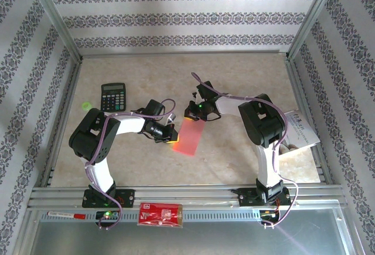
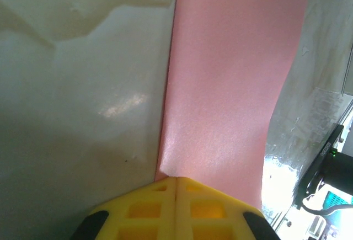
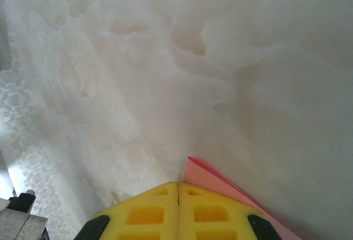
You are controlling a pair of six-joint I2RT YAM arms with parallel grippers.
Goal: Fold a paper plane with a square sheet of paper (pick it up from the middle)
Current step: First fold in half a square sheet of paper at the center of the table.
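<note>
Top view: the pink sheet (image 1: 188,136) is lying on the table (image 1: 246,73) near its middle as a long narrow strip, running from far to near. The left arm is bending its elbow out to the left, forearm reaching rightward, with the left gripper (image 1: 174,140) touching the strip's left edge near the near end. The right arm is standing up from its base, forearm angling left, with the right gripper (image 1: 193,116) sitting at the strip's far end.

Left wrist view: the left gripper (image 2: 176,180) is showing its yellow jaws together, tips meeting a corner of the pink sheet (image 2: 231,85); pinch or mere press, cannot tell.

Right wrist view: the right gripper (image 3: 178,185) is holding its jaws together low over the table (image 3: 138,85), a corner of the pink sheet (image 3: 212,179) peeking out beside the tips.
</note>
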